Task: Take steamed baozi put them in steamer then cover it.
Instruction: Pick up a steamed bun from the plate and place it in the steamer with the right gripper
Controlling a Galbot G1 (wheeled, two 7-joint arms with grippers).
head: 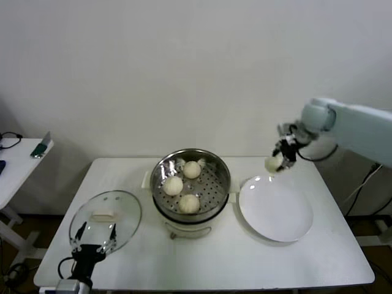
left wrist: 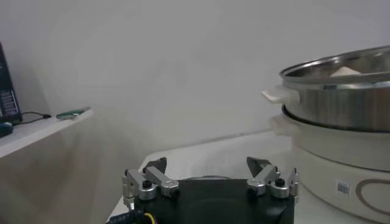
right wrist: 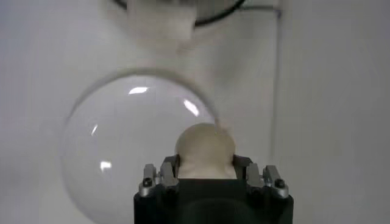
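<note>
Three cream-white baozi [head: 182,185] lie on the perforated tray of the steel steamer [head: 221,173] at the table's middle. Another baozi [head: 272,163] hangs above the far rim of the white plate [head: 288,223], and my right gripper [head: 279,160] is shut on it. The right wrist view shows that baozi [right wrist: 205,150] pinched between the fingers, over the plate [right wrist: 103,146]. The glass cover [head: 125,215] with its cream handle lies flat on the table, left of the steamer. My left gripper [head: 93,241] stands open at the cover's near edge, holding nothing. From the left wrist, the steamer [left wrist: 341,97] is seen side-on.
A side table [head: 12,160] with a small green device stands at the far left. The white wall runs close behind the table. Bare tabletop lies in front of the steamer and plate.
</note>
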